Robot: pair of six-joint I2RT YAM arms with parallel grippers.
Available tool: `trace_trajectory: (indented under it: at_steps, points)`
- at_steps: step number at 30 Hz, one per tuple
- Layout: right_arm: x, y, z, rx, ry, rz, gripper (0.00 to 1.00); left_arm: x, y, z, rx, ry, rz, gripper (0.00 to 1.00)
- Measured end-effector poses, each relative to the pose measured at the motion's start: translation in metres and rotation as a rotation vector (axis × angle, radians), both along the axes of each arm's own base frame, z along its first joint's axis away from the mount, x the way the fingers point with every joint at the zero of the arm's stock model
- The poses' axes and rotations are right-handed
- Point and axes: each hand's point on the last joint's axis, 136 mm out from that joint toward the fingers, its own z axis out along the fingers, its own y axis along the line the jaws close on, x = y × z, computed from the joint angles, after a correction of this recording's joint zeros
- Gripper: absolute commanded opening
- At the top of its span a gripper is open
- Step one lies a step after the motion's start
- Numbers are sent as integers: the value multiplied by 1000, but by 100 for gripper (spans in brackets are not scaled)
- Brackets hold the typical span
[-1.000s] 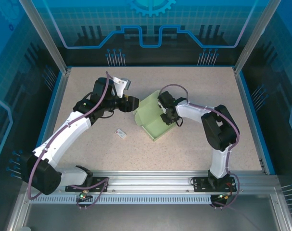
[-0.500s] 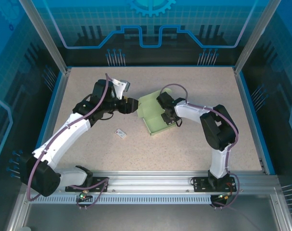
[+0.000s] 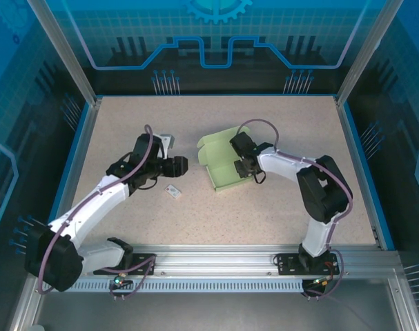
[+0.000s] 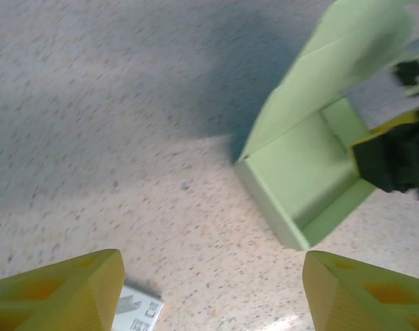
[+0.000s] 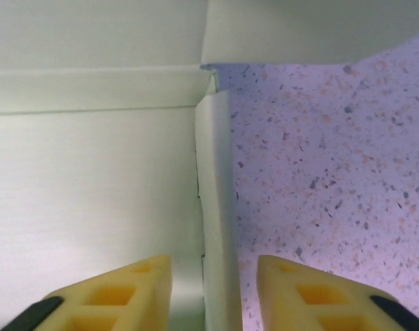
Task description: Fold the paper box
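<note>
My left gripper [image 4: 212, 265]: spread wide, empty, apart from paper box [image 4: 299, 186] on counter [image 4: 126, 138]. My right gripper [image 5: 215, 272]: parted, astride box's side wall.

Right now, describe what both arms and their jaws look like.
The left arm and right arm have white shells, black joints and black bases. A purple-grey cable loops along each. The jaws are yellow wedge-shaped blocks with moulded hollows.
</note>
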Motion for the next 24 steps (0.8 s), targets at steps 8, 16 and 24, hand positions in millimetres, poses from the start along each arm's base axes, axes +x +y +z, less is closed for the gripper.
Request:
trace_trajectory:
  at_steps: [8,16,24]
  points:
    - [2,5,45,104,-121,-13,70,-37,33,-69,3,169,175,79]
    - [3,14,65,125,-176,30,71,-40,25,-110,-57,294,229,78]
    - [2,16,66,111,-182,54,72,-32,16,-125,-90,327,238,76]
